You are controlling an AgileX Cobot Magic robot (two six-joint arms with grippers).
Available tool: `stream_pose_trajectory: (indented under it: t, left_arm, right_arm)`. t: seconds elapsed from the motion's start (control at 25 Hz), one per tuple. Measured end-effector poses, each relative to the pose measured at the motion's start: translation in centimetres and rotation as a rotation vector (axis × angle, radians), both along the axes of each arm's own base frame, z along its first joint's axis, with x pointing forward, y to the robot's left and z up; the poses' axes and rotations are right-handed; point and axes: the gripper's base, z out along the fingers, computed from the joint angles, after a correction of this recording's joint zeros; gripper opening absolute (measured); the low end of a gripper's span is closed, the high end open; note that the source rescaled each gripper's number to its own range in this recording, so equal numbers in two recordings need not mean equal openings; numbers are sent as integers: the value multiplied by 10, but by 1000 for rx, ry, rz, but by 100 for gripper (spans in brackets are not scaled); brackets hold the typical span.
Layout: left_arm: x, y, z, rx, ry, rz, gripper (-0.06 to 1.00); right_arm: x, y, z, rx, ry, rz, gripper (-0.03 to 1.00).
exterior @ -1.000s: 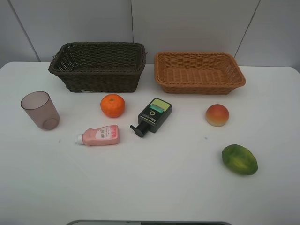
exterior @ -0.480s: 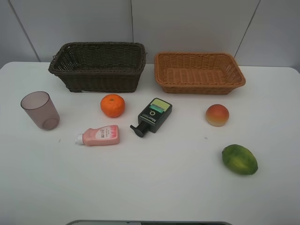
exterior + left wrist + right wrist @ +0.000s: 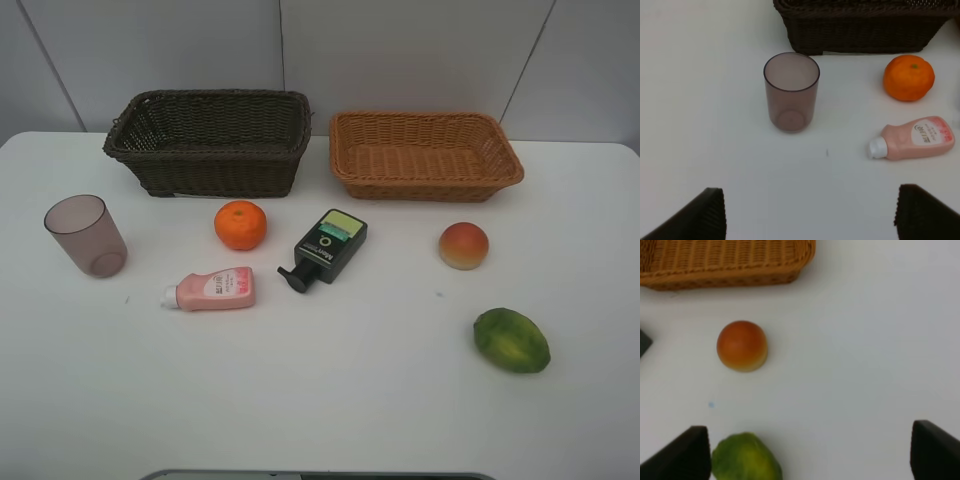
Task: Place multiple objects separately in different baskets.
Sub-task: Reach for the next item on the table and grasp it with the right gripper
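The left gripper (image 3: pixel 812 220) stands wide open and empty near the upright translucent mauve cup (image 3: pixel 791 92). The right gripper (image 3: pixel 810 455), also open, holds nothing near the green oval fruit (image 3: pixel 746 460).

Right wrist view cuts off the green oval fruit (image 3: pixel 745 457), at four o'clock on the table (image 3: pixel 330 400), and the tan basket (image 3: pixel 725 265); left wrist view crops the dark basket (image 3: pixel 865 25); print on the pink bottle (image 3: pixel 212 289) too small to read
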Motion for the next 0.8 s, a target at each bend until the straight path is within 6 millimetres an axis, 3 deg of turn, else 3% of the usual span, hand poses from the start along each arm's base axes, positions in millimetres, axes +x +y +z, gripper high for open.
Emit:
stream_pose_trajectory:
  t: [0.24,0.28,0.6,0.8]
  left_arm:
    - [0,0,0,0,0,0,81]
    - [0,0,0,0,0,0,81]
    - [0,0,0,0,0,0,81]
    - [0,0,0,0,0,0,81]
  right_arm:
    - [84,1,-11,12,135,7,66]
    - [84,1,-11,12,135,7,66]
    - [175,27,-64,84,376,0,66]
    - [211,49,-86,70,445,-20,71]
